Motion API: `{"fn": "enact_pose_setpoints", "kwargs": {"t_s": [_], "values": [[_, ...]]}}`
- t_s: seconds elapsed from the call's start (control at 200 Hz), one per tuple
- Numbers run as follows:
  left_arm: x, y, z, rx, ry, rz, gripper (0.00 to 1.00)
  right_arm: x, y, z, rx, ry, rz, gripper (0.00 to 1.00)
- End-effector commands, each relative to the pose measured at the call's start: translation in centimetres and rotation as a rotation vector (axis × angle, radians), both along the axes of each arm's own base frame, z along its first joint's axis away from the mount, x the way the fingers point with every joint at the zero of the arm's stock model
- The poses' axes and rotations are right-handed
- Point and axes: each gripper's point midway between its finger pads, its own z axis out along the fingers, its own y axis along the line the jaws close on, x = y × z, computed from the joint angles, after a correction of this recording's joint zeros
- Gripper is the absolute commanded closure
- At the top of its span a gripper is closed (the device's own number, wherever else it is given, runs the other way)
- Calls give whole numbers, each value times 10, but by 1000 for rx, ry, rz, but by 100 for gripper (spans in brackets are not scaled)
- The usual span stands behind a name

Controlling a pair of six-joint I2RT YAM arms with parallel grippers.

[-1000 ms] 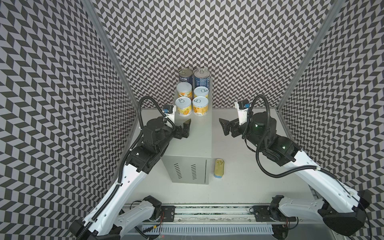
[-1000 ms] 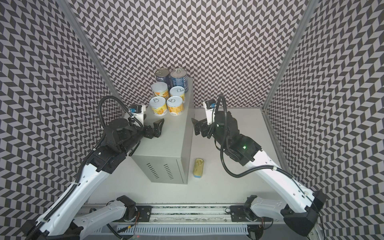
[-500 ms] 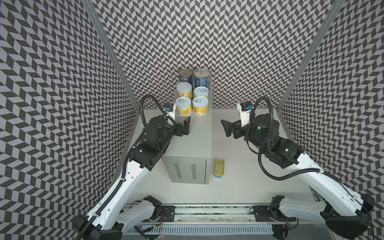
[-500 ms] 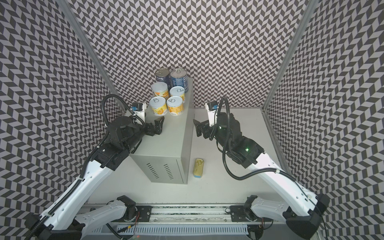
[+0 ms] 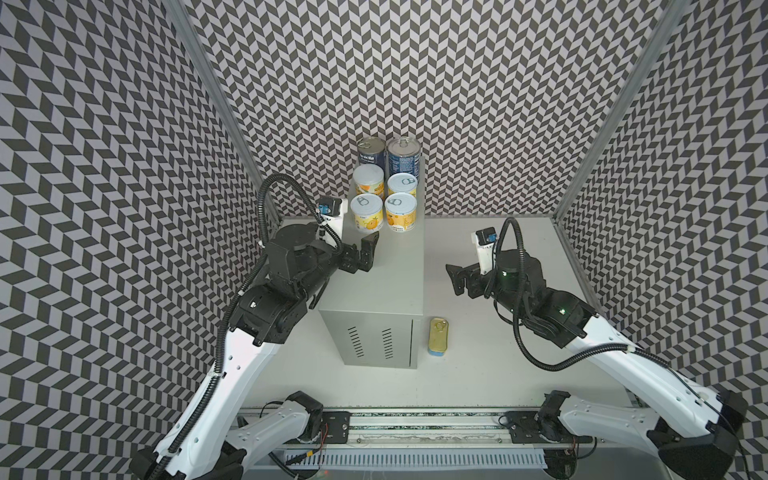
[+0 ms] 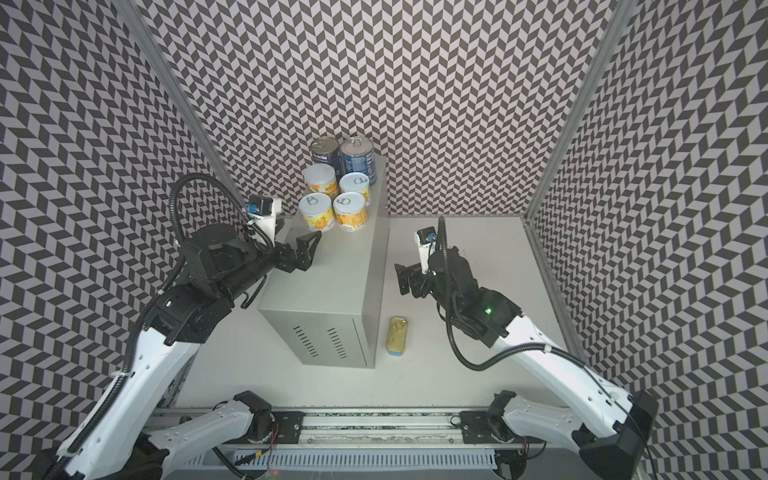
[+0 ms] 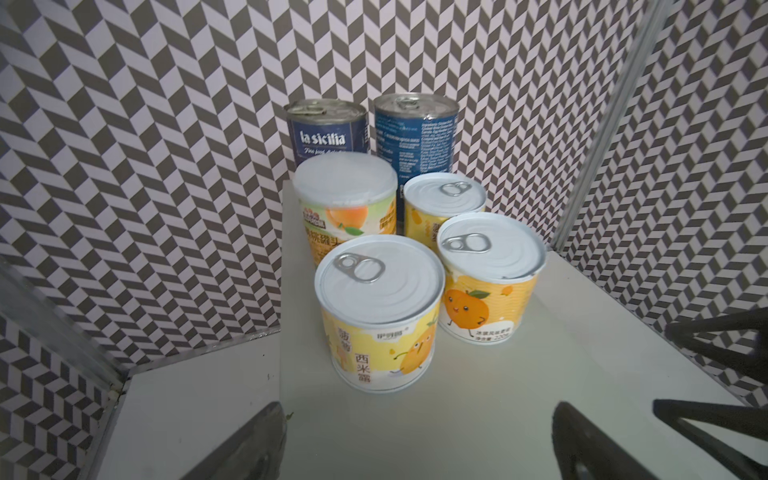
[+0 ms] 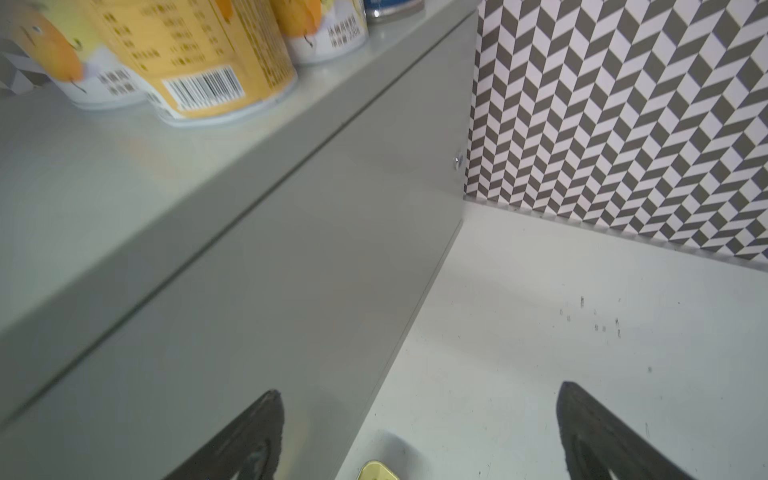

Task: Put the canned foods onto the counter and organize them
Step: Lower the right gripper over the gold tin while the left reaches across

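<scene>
On the left we find the left jaws spread wide with nothing between them, hanging over the left edge of the tall grey bench [image 5: 386,282]. At the far end of its flat top six cans stand upright. The left wrist view lets us read "la sicilia" on the left blue can [image 7: 326,133], with the right blue can [image 7: 415,137] just beside it. In front of these the four short yellow cans [image 7: 380,307] form a two-by-two block; the back-left one has a plain lid and the other three have ring pulls. The right wrist view alone shows us a barcode [image 8: 203,89] on one yellow can. Further right, the gold-topped tin [image 5: 438,336] lies flat on the low white bench [image 5: 478,374], just beside the grey bench's front right corner. We see it whole in both top views, but the right wrist view catches only a gold corner. The right jaws are spread and empty above the white bench, near the grey bench's right wall
</scene>
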Motion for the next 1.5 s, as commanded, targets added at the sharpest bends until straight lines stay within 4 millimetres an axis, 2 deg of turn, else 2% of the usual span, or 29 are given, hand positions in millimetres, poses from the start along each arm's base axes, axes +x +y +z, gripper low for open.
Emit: {"fn": "enact_pose_setpoints", "kwargs": {"t_s": [0.0, 0.15, 0.26, 0.466, 0.631, 0.766, 0.956, 1.076, 1.237, 1.492], "values": [[-28, -18, -3, 31, 41, -155, 0, -7, -7, -14, 51, 53, -28, 0], [-57, -43, 13, 4, 1, -320, 0, -22, -6, -62, 52, 171, -21, 1], [-76, -62, 16, 9, 0, -426, 0, -35, -3, -94, 52, 241, -8, 1], [-96, -91, 4, 49, 51, -528, 0, -59, 12, -150, 47, 375, 35, 1], [-113, -112, -8, 104, 75, -583, 0, -71, 28, -181, 71, 428, 59, 1], [-128, -127, -16, 160, 80, -622, 0, -76, 40, -199, 90, 459, 68, 0], [-145, -135, -13, 185, 55, -665, 0, -81, 56, -220, 74, 490, 53, 1], [-156, -142, -17, 206, 55, -708, 0, -81, 58, -234, 64, 499, 14, 0], [-165, -153, -30, 280, 85, -728, 0, -80, 62, -245, 62, 506, -4, 6], [-170, -163, -42, 392, 121, -718, 0, -77, 61, -261, 18, 514, -30, 13]]}}
